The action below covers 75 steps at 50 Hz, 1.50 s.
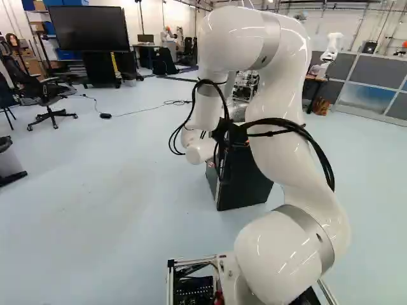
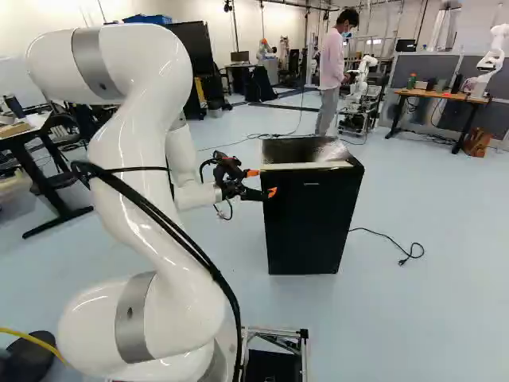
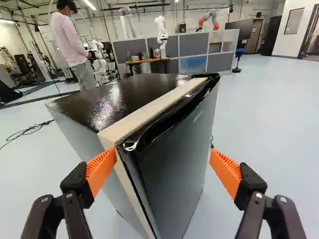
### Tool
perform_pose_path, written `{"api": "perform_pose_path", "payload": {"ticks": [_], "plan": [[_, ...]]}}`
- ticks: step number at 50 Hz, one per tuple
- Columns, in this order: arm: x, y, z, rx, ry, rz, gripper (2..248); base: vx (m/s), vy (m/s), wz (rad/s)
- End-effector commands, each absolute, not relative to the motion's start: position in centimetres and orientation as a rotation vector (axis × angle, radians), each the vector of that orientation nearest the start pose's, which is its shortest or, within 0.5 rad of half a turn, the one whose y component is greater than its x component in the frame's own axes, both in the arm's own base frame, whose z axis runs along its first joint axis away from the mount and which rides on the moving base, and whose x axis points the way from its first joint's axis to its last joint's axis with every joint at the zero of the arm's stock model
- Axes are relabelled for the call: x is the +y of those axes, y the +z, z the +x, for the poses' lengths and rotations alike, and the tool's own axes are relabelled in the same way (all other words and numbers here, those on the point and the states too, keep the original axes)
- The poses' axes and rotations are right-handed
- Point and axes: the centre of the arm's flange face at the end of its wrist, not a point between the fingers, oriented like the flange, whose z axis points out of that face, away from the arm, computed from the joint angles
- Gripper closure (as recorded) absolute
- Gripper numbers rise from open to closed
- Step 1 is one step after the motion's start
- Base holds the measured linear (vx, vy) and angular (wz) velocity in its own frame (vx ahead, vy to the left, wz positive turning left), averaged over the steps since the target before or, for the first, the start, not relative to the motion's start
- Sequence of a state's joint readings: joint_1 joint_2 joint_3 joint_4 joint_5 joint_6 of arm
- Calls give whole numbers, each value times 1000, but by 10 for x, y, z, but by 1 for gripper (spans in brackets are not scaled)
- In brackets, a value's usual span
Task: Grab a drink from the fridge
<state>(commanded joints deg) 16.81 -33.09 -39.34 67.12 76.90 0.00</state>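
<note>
By the fridge, hand splayed.

Fridge top glossy, finely rough; strip along its front edge matt; arm beside fridge smooth, glossy.

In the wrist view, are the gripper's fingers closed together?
No, the fingers stand wide apart, with the fridge showing in the gap between them.

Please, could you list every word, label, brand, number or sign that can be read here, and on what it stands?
No text can be read in these views.
Small pale mark on the front of the black fridge: too small to read.
Small dark mark on the arm's lower silver band: too small to read.
</note>
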Motion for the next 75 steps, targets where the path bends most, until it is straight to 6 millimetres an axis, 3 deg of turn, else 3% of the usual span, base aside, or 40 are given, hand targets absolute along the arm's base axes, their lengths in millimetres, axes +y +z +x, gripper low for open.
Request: {"api": "perform_pose_path", "payload": {"ticks": [33, 75], "plan": [[42, 267, 454, 1360, -2214, -2532, 3, 0, 0, 0], [-3, 272, 393, 1447, -2175, -2632, 3, 0, -3, -2]]}}
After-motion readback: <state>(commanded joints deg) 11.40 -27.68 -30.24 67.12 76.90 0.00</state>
